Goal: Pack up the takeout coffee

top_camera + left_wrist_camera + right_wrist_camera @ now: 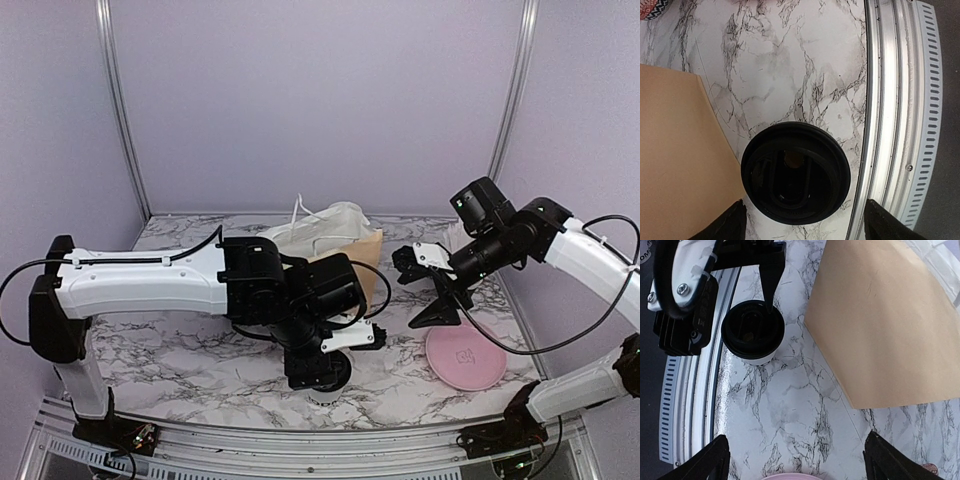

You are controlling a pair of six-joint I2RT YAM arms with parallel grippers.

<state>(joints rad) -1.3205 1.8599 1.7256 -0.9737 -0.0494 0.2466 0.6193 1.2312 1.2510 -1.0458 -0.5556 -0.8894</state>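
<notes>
**Layout, referred to the paper bag** (365, 250) at the middle of the table (180, 350). The takeout coffee (752, 332) stands on the table in front of the bag, near one of its corners and just beside the near rail (890, 125). The left gripper (805, 220) hangs over it, one finger on either side, neither touching. A round plate (465, 357) lies right of and in front of the bag. The right gripper (432, 295) hovers between bag and plate.

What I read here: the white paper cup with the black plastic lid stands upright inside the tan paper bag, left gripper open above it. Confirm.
Wrong: the white paper cup with the black plastic lid stands upright on the marble table beside the tan paper bag, left gripper open above it. The right wrist view shows it.
</notes>
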